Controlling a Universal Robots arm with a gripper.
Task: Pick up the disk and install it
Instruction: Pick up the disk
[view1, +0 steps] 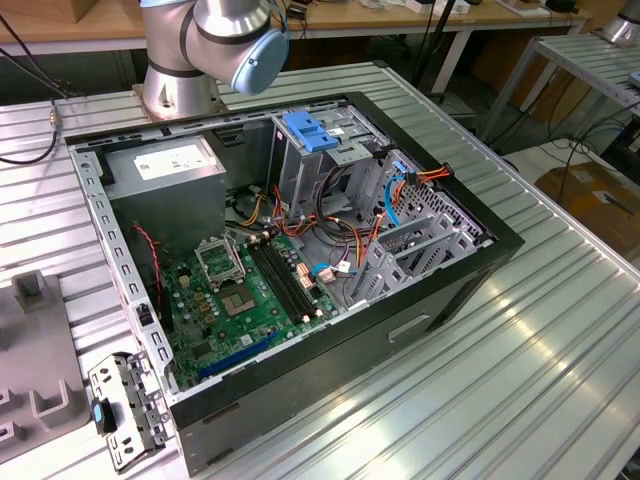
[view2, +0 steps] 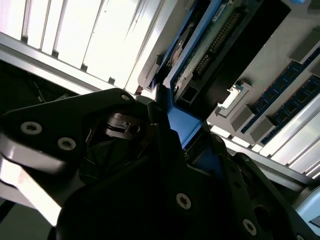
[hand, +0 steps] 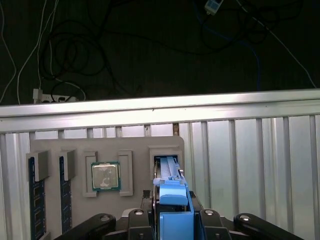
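Note:
The disk (hand: 170, 172) stands on edge in a slot of a grey holder block (hand: 50, 147), its blue carrier rail (hand: 175, 210) facing me. In both wrist views my gripper (hand: 174, 222) has a black finger pressed on each side of that blue rail. In the second wrist view the disk's circuit-board side (view2: 210, 47) runs away from the gripper (view2: 182, 130), with the blue rail (view2: 184, 125) held between the fingers. In the exterior view the open computer case (view1: 430, 290) lies on the table, with a metal drive cage (view1: 310, 170) inside.
The holder block also carries a processor chip (hand: 105, 176) and two memory sticks (hand: 33, 200). Behind it run the ribbed aluminium table (hand: 260, 150) and dark cables. In the case lie the motherboard (view1: 245, 290), a grey power supply (view1: 165, 170) and orange wires (view1: 425, 178). The arm's base (view1: 175, 85) stands behind the case.

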